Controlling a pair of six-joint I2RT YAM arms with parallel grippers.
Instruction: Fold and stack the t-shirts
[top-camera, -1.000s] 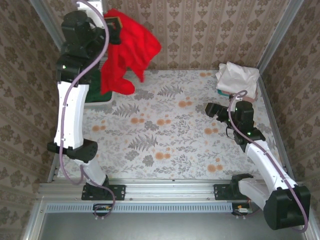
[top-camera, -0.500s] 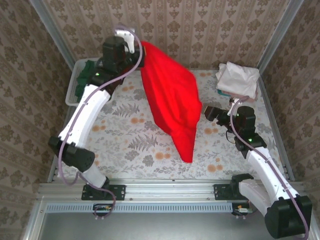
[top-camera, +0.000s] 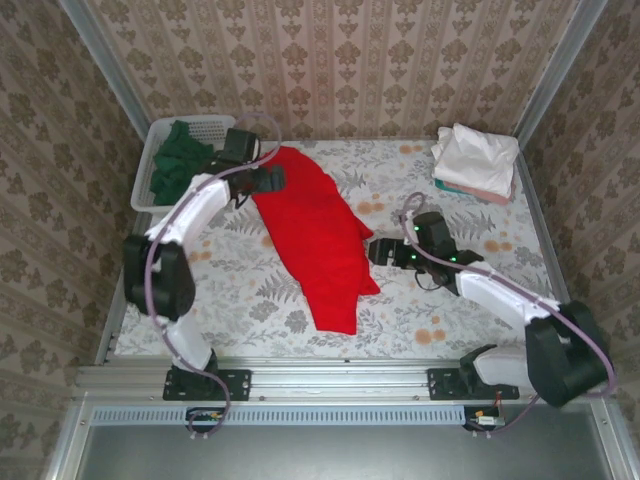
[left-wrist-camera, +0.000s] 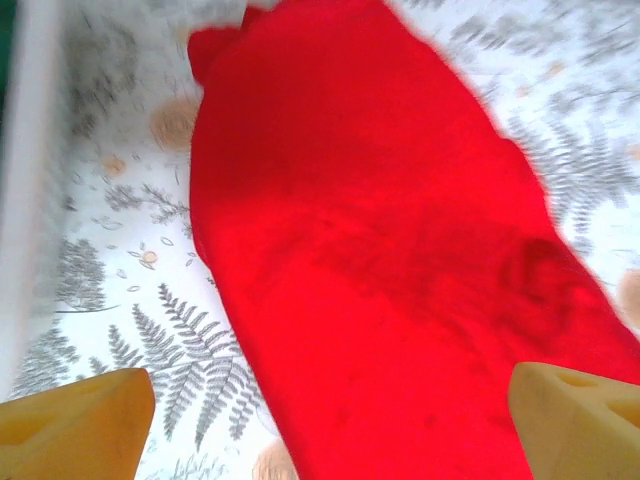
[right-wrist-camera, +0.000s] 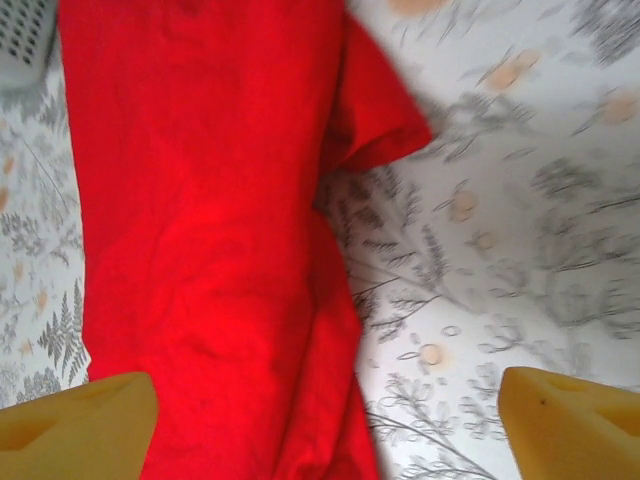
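The bright red t-shirt (top-camera: 315, 240) lies spread lengthwise on the floral table, running from the back left toward the near middle. Its print is hidden. My left gripper (top-camera: 272, 180) hovers open over the shirt's far left end, and the red cloth (left-wrist-camera: 380, 250) shows below its wide-apart fingers with nothing held. My right gripper (top-camera: 378, 250) is open at the shirt's right edge, above the red cloth (right-wrist-camera: 200, 230) and a sleeve (right-wrist-camera: 375, 110). A dark green t-shirt (top-camera: 182, 160) sits in the basket. Folded white and pastel shirts (top-camera: 475, 160) are stacked at the back right.
The white mesh basket (top-camera: 160, 132) stands at the back left corner, its wall (left-wrist-camera: 20, 200) close to my left gripper. Patterned walls close in the table at the back and sides. Bare floral tabletop (top-camera: 440, 300) lies between the red shirt and the right wall.
The left arm swung the red shirt down from high at the back left, laid it on the table and let go. The right gripper reached left to the shirt's edge.
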